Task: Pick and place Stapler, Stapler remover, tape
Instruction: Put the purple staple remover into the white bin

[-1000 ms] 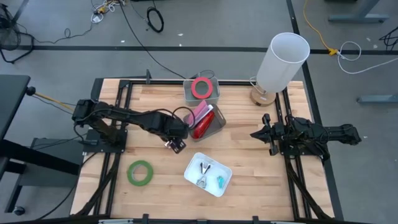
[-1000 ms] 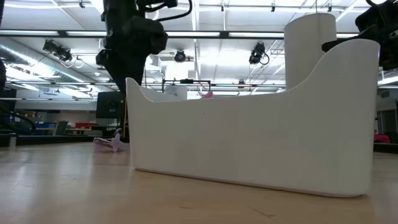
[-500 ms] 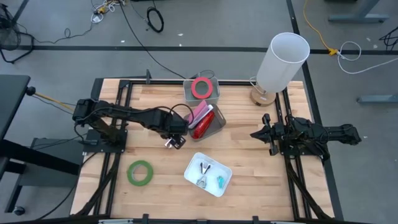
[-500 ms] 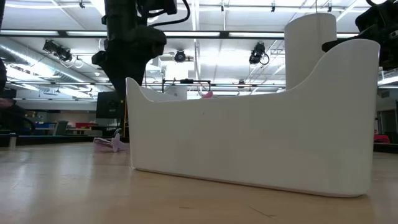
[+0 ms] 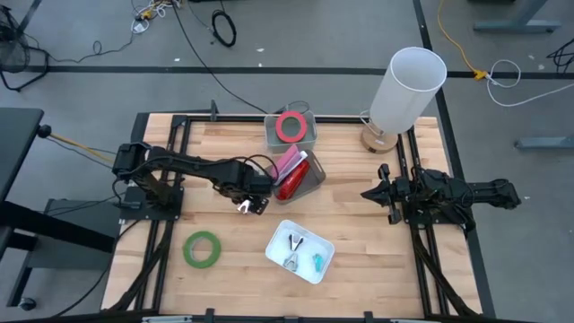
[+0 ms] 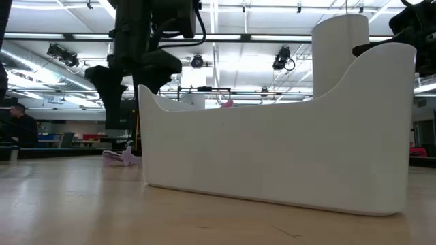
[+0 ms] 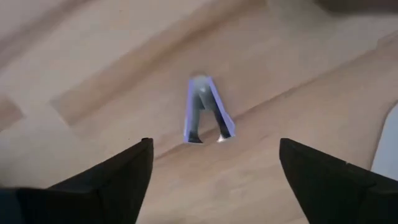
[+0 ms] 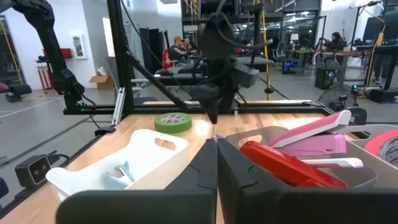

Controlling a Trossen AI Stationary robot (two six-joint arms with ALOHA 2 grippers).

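The staple remover (image 7: 208, 112) lies on the bare wood of the table (image 5: 224, 148), straight below the left gripper (image 5: 248, 205), and in the left wrist view we see it as a small purple, A-shaped piece, its long axis running from the closed tip to the two splayed claws. In the high view we see it as a small pale shape at the lower edge of the gripper above it.

The left gripper hangs over the table's middle with its fingers (image 7: 112, 180) spread wide, one on each side of the remover and touching nothing. Just beside it, toward 2 o'clock, stands a grey bin (image 5: 314, 179) holding a red stapler (image 5: 291, 184) and a pink stapler (image 5: 289, 161), both lying with their long axes on a diagonal from 7 to 1 o'clock. At 12 o'clock from that bin a second bin (image 5: 309, 135) carries the red-pink tape roll (image 5: 290, 126). A white tray (image 5: 323, 242) with small tools sits at 5 o'clock from the left gripper, and a green tape roll (image 5: 203, 248) lies flat at 7 o'clock. A white cylinder (image 5: 408, 85) stands at the far right corner.

The right gripper (image 5: 369, 193) waits at the table's right edge, its fingers (image 8: 193, 171) pressed together.
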